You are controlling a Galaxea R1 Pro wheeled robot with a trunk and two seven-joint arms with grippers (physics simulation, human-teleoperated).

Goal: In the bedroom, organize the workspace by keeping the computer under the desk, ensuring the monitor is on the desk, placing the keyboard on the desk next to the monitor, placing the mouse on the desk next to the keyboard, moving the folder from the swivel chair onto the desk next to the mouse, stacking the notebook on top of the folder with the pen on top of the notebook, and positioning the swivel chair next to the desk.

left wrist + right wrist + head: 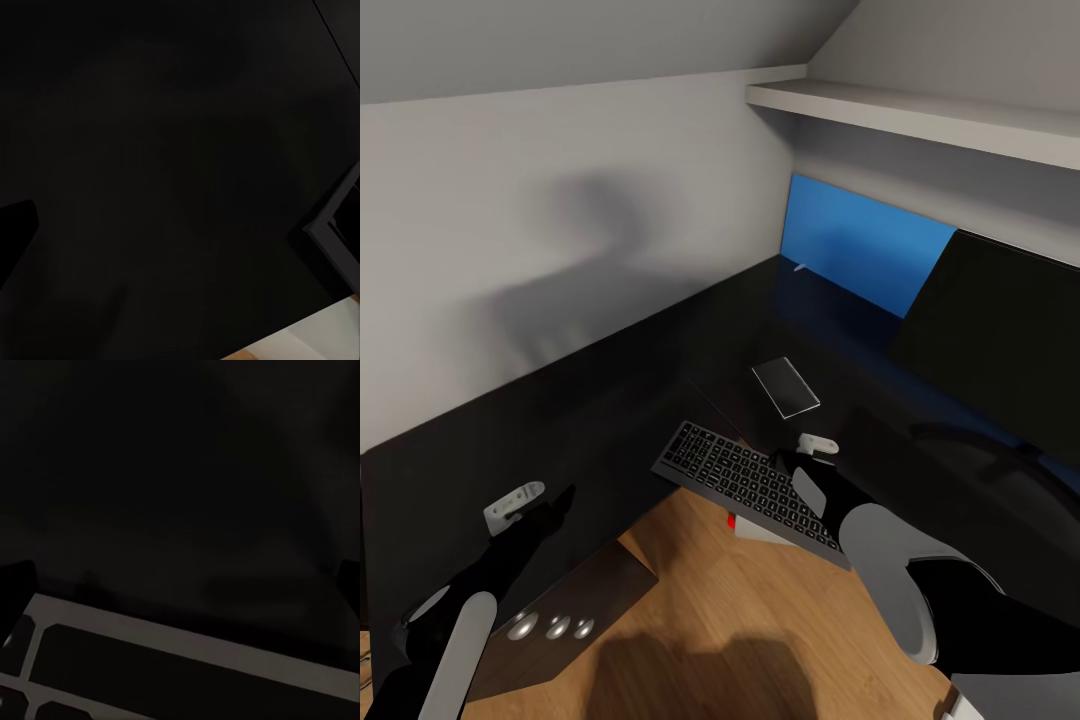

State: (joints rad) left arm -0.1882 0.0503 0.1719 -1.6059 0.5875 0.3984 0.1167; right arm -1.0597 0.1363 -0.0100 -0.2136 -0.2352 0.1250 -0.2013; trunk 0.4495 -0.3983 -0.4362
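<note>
sloped grey walls and a pale shelf [920,110] at the upper right of the frame close in a corner, where the desk [610,400] spreads its glossy black top, a blue back panel [850,245] behind it and wood floor [720,620] showing at the bottom. the monitor [1000,340] stands at the right edge of the frame, already on the desk. the keyboard [745,480] sits low centre, its near side overhanging the desk edge above the floor.

it looks like a light, stiff, flat slab with smooth edges; i judge it best pinched across a long edge and slid further on rather than lifted by a corner. the right gripper [805,462] is at its far right end, but whether it pinches the keyboard i cannot tell. the left gripper [550,500] hovers over bare desk at lower left, its spread unclear too.
</note>
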